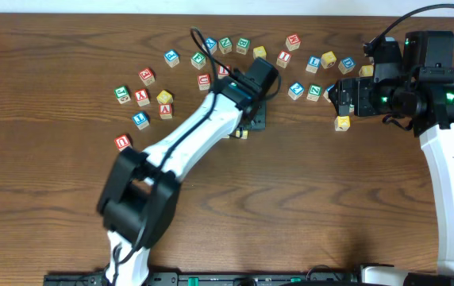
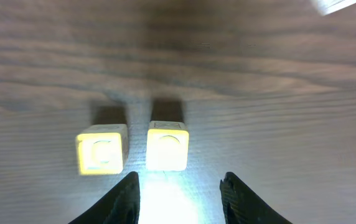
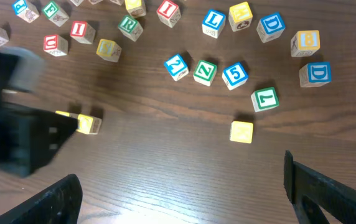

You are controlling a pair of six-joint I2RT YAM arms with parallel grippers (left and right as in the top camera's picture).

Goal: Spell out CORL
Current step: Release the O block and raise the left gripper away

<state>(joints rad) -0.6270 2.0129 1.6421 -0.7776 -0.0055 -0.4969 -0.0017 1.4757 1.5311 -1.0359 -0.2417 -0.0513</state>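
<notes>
Two yellow cubes stand side by side on the table in the left wrist view, the left one showing a C (image 2: 101, 149), the right one (image 2: 167, 146) washed out by glare. My left gripper (image 2: 179, 182) is open just behind them, holding nothing; overhead it (image 1: 248, 123) hides most of that pair (image 1: 243, 133). The pale cube with a green R (image 3: 128, 25) and the one with a blue L (image 3: 213, 20) lie among the scattered cubes at the back. My right gripper (image 3: 181, 186) hangs wide open over bare wood, near a lone yellow cube (image 3: 241, 132).
Several lettered and numbered cubes arc across the far side of the table (image 1: 211, 199), with red-lettered ones (image 1: 142, 97) at the left and blue and green ones (image 1: 305, 90) at the right. The left arm (image 1: 187, 151) crosses the middle diagonally.
</notes>
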